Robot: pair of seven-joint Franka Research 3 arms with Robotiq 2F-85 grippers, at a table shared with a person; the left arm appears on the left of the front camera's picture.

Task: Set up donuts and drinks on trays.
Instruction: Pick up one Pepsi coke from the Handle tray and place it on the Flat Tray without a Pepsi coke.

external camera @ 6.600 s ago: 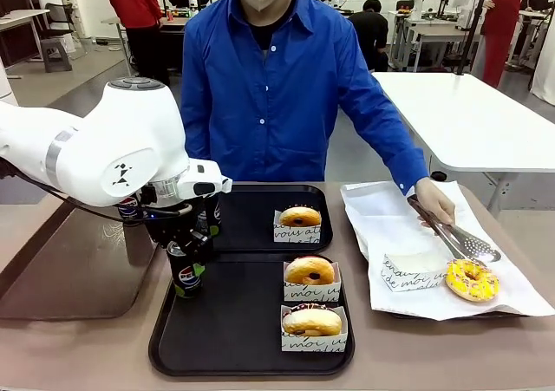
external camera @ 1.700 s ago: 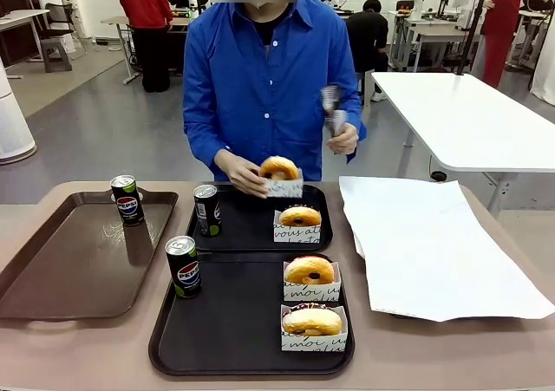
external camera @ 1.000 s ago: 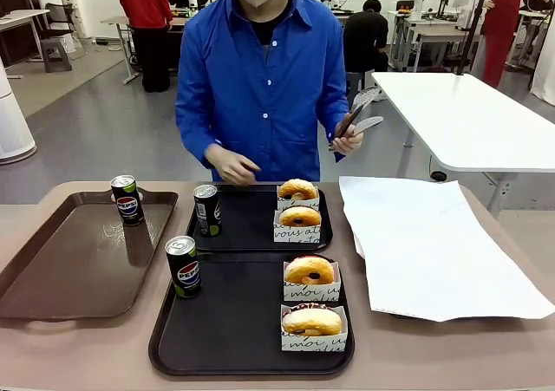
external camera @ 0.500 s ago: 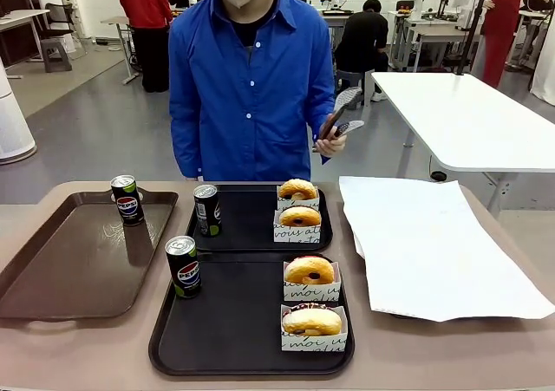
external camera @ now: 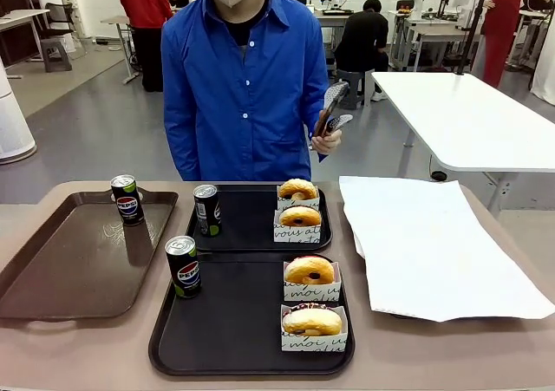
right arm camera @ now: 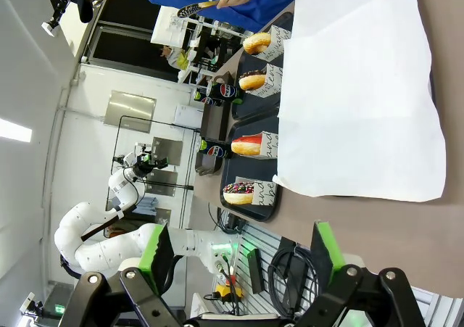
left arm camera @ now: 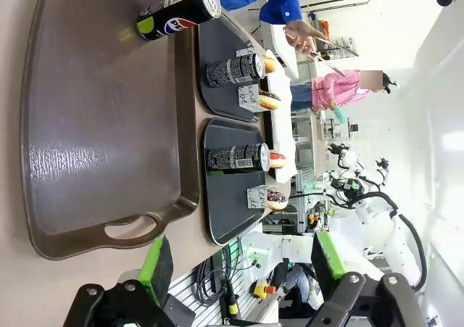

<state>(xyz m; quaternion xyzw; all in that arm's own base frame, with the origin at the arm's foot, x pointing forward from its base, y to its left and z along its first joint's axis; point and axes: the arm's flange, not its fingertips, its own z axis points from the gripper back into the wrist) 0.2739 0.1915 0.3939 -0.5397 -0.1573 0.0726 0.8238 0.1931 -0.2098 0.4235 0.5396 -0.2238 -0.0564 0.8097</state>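
Layout reads as two matching servings. Near tray (external camera: 234,356), lower centre of the front view: one can (external camera: 183,267) at its left edge, two boxed donuts (external camera: 310,271) stacked along its right side. Far tray (external camera: 251,235), just above it: second can (external camera: 206,209) on the left, two more boxed donuts (external camera: 300,217) on the right. Drinks left, donuts right on both, so likely the set-up is about complete.

Third can (external camera: 127,199) stands on the brown tray (external camera: 61,278) at the left, top corner; looks like a spare.

White paper (external camera: 434,252) on the worktop at the right is bare. Person at top centre holds tongs (external camera: 329,109) raised, off the worktop.

Left end effector (left arm camera: 235,269): fingers spread, nothing between them, at bottom of its wrist view; brown tray near, black trays further off. Right end effector (right arm camera: 243,258): also spread and empty, with the paper between it and the donuts.
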